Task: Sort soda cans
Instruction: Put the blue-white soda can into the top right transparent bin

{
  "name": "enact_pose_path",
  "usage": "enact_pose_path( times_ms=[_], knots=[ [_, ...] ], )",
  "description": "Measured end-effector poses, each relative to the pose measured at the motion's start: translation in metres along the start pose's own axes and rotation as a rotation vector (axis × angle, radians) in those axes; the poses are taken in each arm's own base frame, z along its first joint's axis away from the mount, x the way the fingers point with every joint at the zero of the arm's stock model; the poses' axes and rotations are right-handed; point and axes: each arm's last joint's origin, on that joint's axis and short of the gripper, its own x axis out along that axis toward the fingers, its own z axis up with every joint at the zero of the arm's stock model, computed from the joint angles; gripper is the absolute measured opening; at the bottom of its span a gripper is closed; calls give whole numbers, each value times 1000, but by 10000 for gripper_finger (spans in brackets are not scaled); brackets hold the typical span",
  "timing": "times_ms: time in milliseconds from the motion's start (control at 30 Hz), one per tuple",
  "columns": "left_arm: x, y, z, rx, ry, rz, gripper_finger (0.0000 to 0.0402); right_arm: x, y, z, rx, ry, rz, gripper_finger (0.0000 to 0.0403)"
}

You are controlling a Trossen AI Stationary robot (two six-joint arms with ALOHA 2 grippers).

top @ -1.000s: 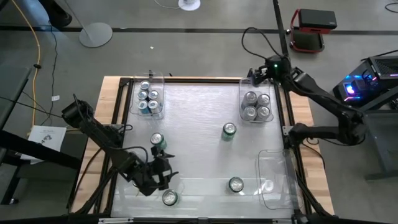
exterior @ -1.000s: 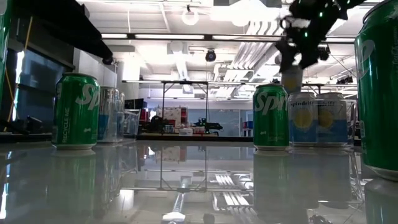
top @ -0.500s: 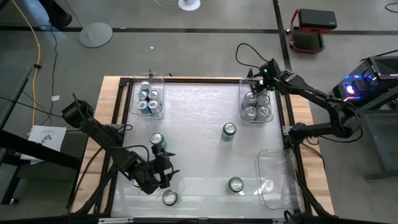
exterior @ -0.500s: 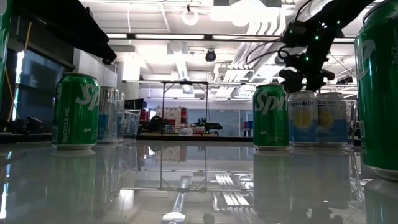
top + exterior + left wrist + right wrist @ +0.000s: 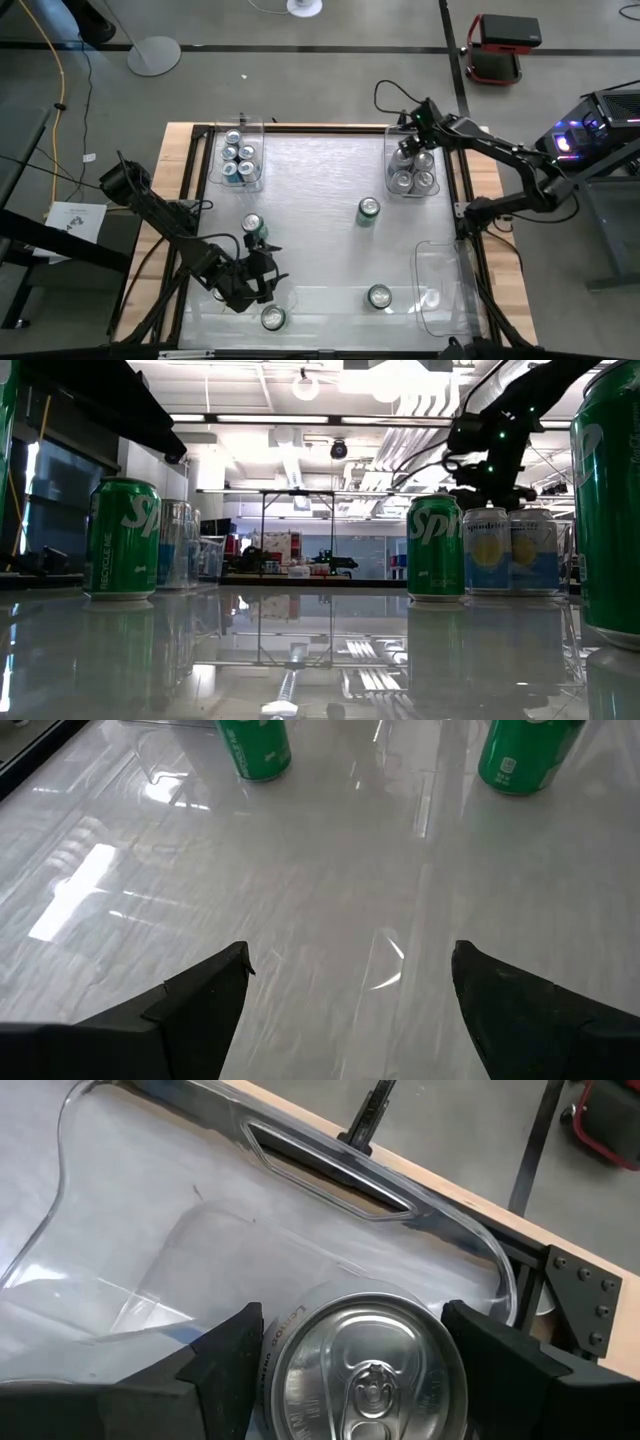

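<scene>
1. At the table's [image 5: 320, 150] near-left, the left hand [image 5: 262, 282] hovers open between 2 green cans [image 5: 252, 226].
2. Mid-table stand 2 more cans [image 5: 369, 209].
3. Over the far-right bin [image 5: 390, 160], the right hand [image 5: 405, 150] apparently grips a silver-topped can [image 5: 372, 1365].

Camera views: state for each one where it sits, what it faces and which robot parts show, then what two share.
High: overhead, looking down; both arms, left hand low, right hand over the far right bin.
Low: table height, facing the room; right arm above cans.
Left wrist: faces tabletop; own fingers apart.
Right wrist: own fingers flank a silver can.
Shared: that can shows from overhead too.
</scene>
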Motion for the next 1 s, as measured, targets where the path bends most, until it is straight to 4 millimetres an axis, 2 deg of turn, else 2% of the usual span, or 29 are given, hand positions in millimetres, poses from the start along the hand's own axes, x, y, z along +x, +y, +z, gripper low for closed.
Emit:
enact_pose_path(
  times_ms=[200,367,467,633,800,900,1000],
  knots=[
    [0,0,0,0,0,0,326,7,2,-1,-18,46,17,291],
    [0,0,0,0,0,0,326,2,-2,2,-9,50,30,320],
    [0,0,1,-3,-7,0,326,-6,-6,7,2,38,25,323],
    [-2,-2,6,24,-45,-24,326,-30,-10,16,20,-76,15,324],
    [-27,-2,26,106,-83,-103,326,-64,-5,11,19,-194,63,325],
    [-54,-1,47,152,-105,-149,326,-89,11,2,-42,-286,113,325],
    [-78,7,67,158,-14,-170,326,-115,29,-12,-111,-382,164,325]
  ],
)
